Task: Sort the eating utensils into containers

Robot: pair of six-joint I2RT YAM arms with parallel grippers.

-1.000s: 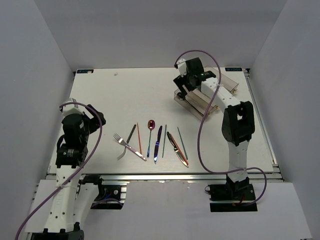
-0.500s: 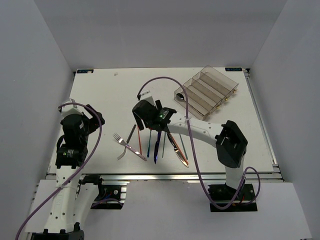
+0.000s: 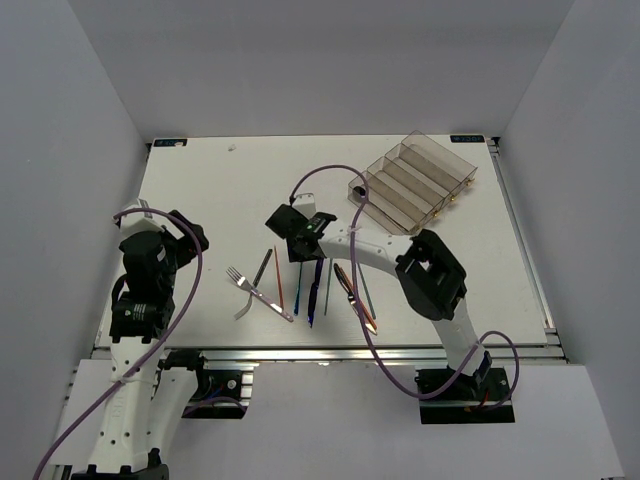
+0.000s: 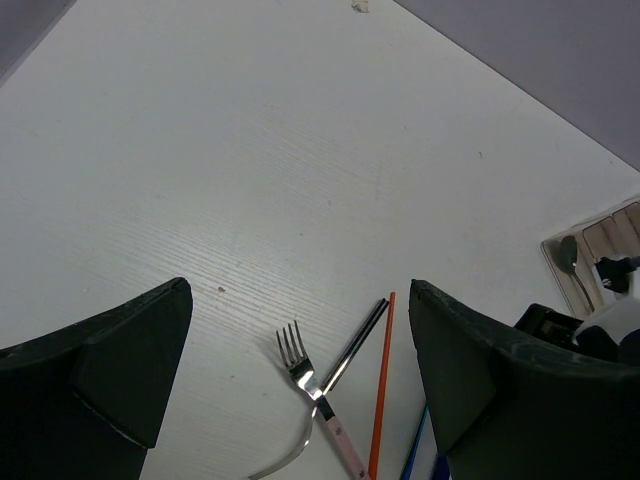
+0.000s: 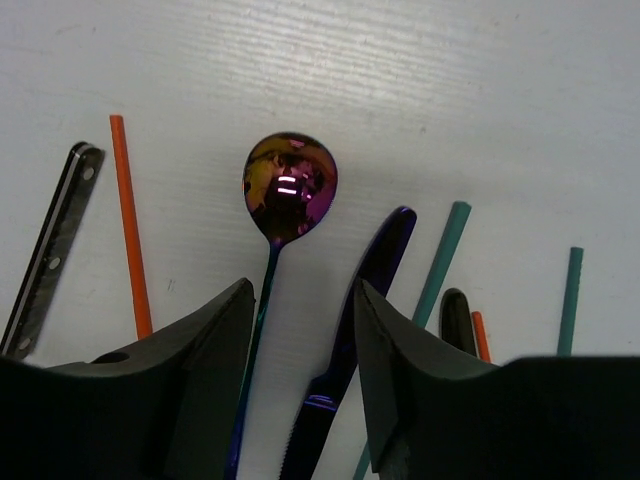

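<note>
The eating utensils lie in a row near the table's front. My right gripper [image 3: 300,243] hangs low over the red spoon [image 5: 290,187], open. Its jaws [image 5: 302,295] straddle the spoon's thin handle and the blue knife [image 5: 365,310]; the handle runs close along the left finger [image 5: 200,370]. Left of them lie an orange chopstick [image 3: 278,278], a dark-handled utensil [image 3: 263,268] and the silver fork [image 3: 257,292]. To the right lie green chopsticks [image 3: 328,285] and the copper knife [image 3: 356,302]. My left gripper [image 3: 188,238] is open, high above the fork [image 4: 293,352].
The clear divided tray [image 3: 430,160] stands at the back right, set at an angle, with a dark spoon [image 3: 357,188] at its near end. The right arm stretches across the table between the tray and the row of utensils.
The right arm has swung from the tray down to the row of utensils and its jaws have narrowed over the red spoon's handle. The left arm has not moved.
</note>
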